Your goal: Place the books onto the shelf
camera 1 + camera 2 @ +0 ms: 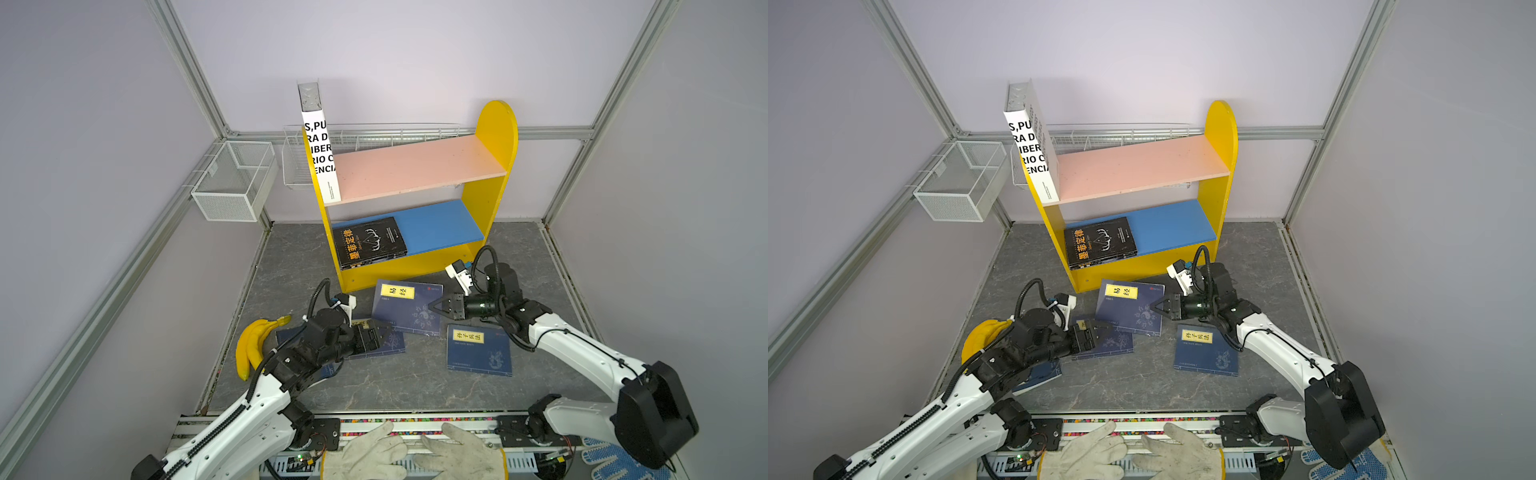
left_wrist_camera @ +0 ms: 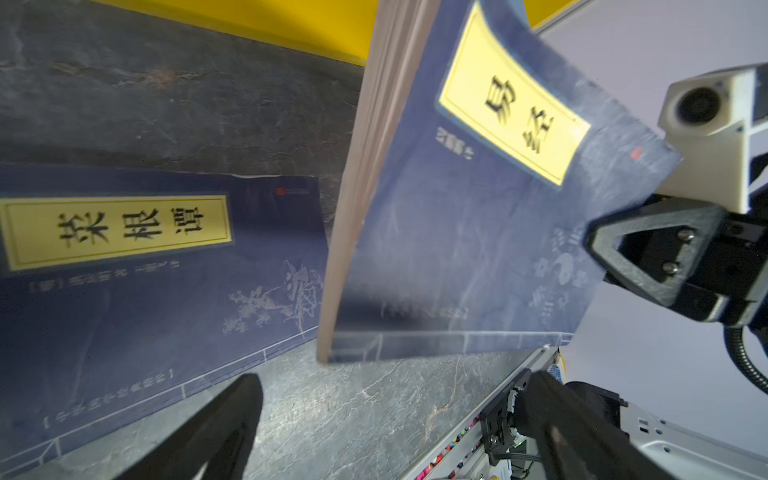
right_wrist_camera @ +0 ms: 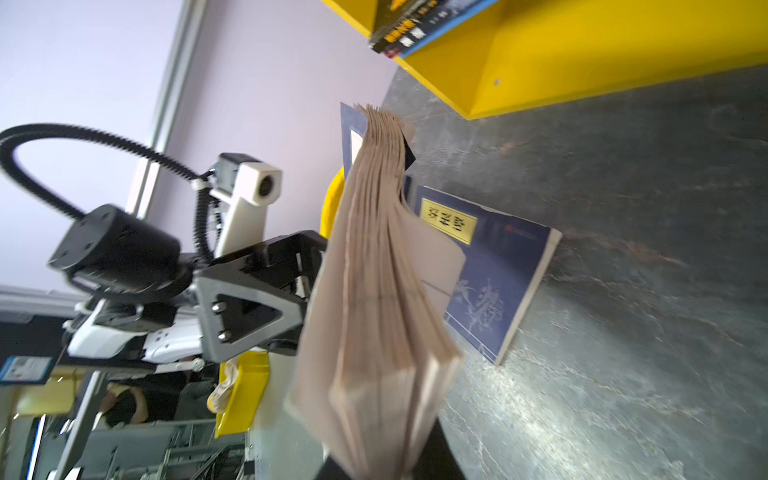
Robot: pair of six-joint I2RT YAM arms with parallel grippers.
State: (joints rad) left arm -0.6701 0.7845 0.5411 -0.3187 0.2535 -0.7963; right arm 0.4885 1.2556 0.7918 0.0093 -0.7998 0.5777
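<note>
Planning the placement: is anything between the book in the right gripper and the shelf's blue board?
Nothing visible. The right gripper holds the navy book just before the shelf; black books cover only the blue board's left end.

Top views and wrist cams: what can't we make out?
- Fourth navy book: title, top views, under the left arm.
- Right gripper pads: right wrist view, behind the 易经 book's blurred pages.
- White book: lettering cut by its edge, top views.
- Left gripper: left wrist view, fingers cut by frame edge.
</note>
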